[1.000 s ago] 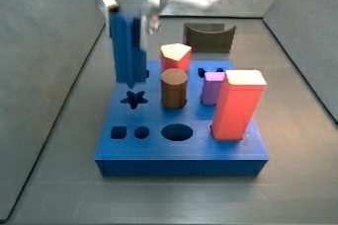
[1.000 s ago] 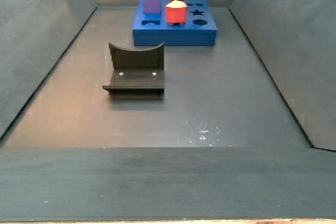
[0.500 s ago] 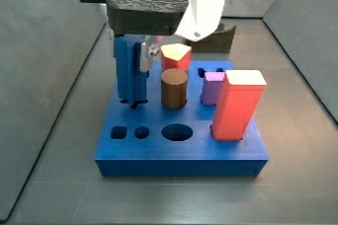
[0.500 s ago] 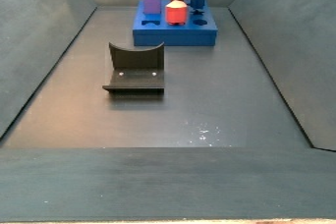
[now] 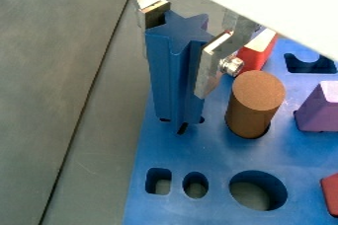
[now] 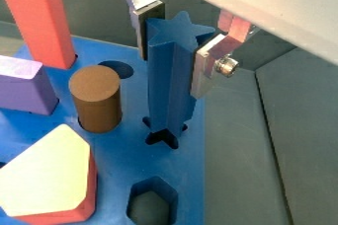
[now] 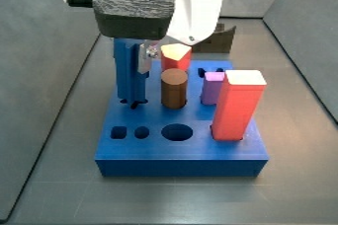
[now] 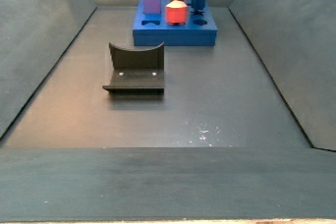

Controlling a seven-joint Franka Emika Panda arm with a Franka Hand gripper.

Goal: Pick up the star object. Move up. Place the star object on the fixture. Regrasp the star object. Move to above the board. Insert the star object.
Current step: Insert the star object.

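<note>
The star object [image 5: 172, 76] is a tall blue star-shaped prism. It is held upright with its lower end just above the star hole of the blue board [image 5: 201, 211]. My gripper [image 5: 183, 43] is shut on its upper part, a silver finger on each side. Both wrist views show this: the star object [image 6: 169, 81], the gripper [image 6: 177, 41], the board [image 6: 227, 170]. In a side view the gripper [image 7: 132, 59] holds the star object [image 7: 126, 71] at the board's [image 7: 179, 152] far left. The fixture [image 8: 136, 69] stands bare on the floor.
On the board stand a brown cylinder [image 7: 173, 88], a red block [image 7: 235, 106], a purple block [image 7: 211, 84] and a cream-topped red piece [image 7: 176, 55]. A round hole [image 7: 176, 131] and two small holes [image 7: 121, 132] are open. Grey walls enclose the floor.
My gripper has come down with the star object. Its lower end, above the open star hole before, is now just over that hole.
</note>
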